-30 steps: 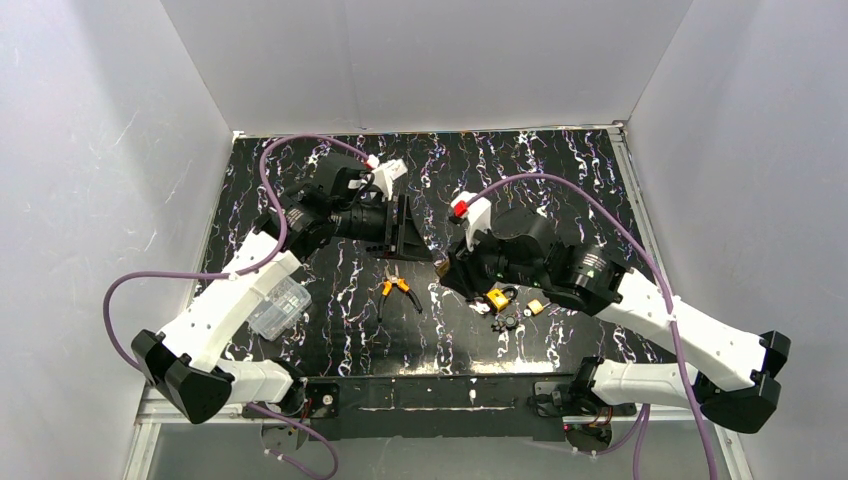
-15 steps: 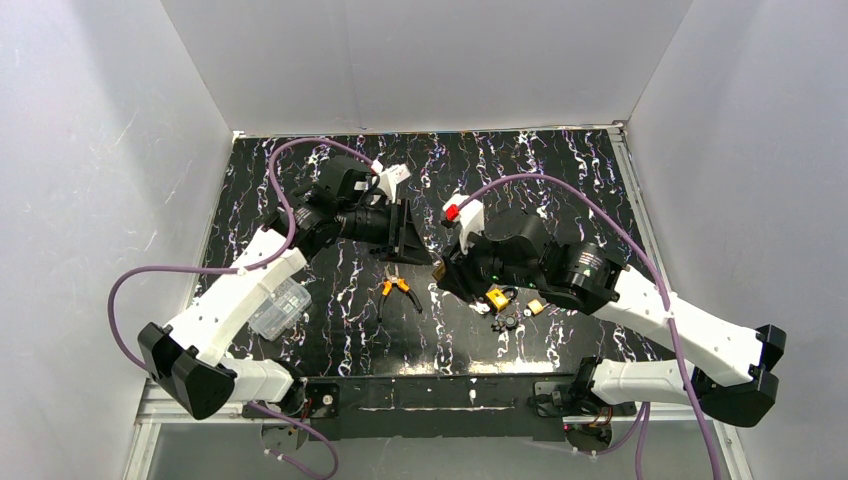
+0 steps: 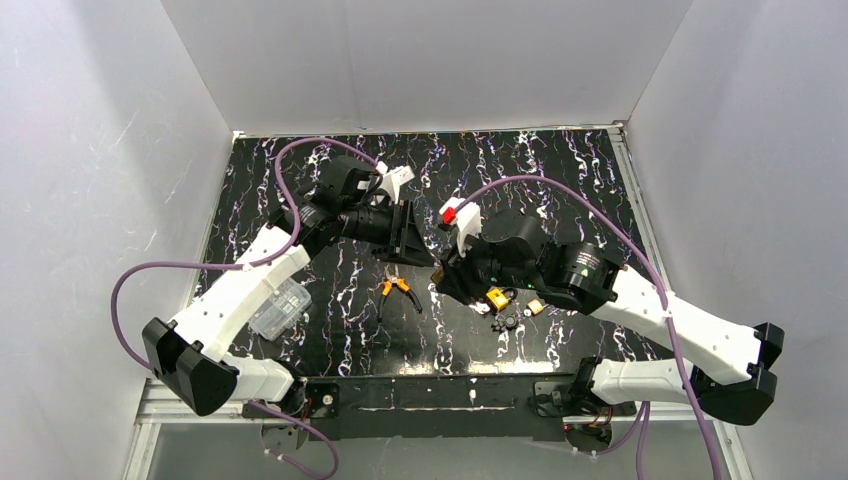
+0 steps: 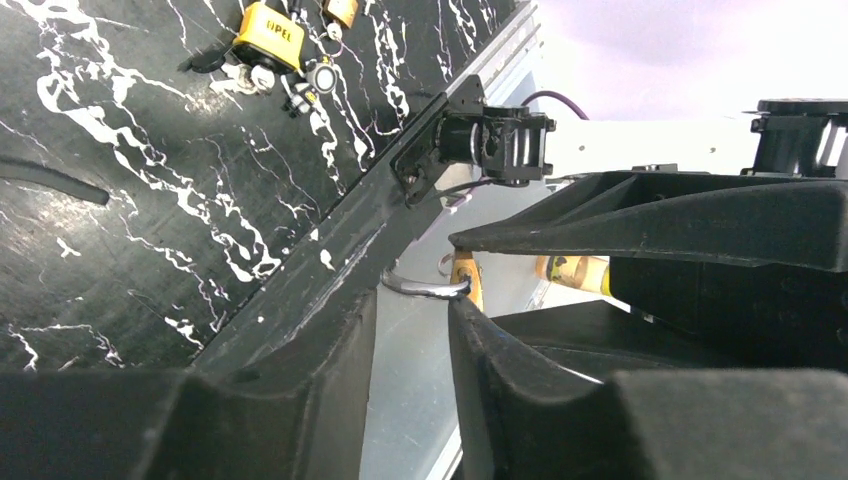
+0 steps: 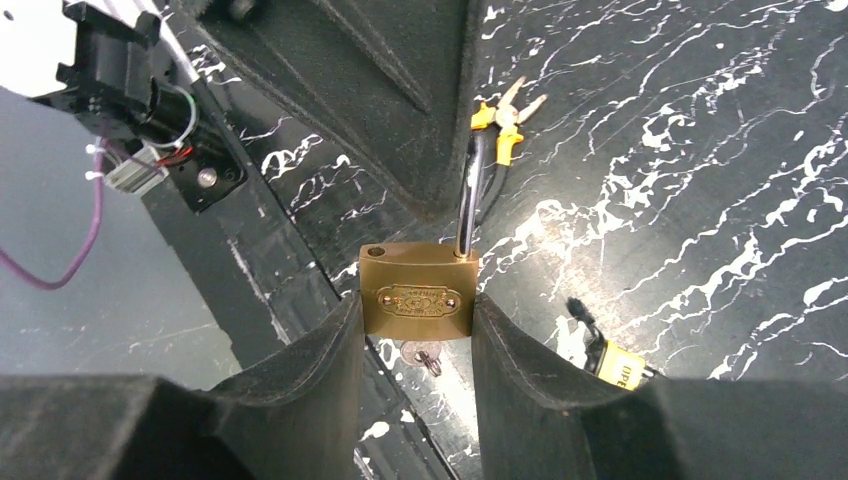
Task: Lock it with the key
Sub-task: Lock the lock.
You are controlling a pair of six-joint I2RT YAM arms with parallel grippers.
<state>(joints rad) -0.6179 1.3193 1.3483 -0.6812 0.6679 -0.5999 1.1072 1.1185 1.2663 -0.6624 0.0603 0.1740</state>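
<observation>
A brass padlock [image 5: 418,280] sits upright between the fingers of my right gripper [image 5: 416,300], which is shut on its body. Its steel shackle [image 5: 467,195] stands open, one hole in the body's top left bare. A small silver key [image 5: 420,355] hangs from the padlock's underside. In the left wrist view the shackle's [image 4: 425,288] curved top spans the narrow gap of my left gripper [image 4: 412,300], touching both fingertips. From above, the left gripper [image 3: 425,245] meets the right gripper [image 3: 440,272] over the table's middle.
A yellow padlock [image 3: 496,298], a smaller yellow lock [image 3: 536,307] and dark keys [image 3: 505,322] lie under the right arm. Orange-handled pliers [image 3: 397,290] lie below the grippers. A clear plastic box [image 3: 278,306] sits by the left arm. White walls enclose the black marbled table [image 3: 560,170].
My left arm has reached right toward the right gripper and its jaws have narrowed around the shackle. The right gripper holds the padlock as before, shifted slightly left.
</observation>
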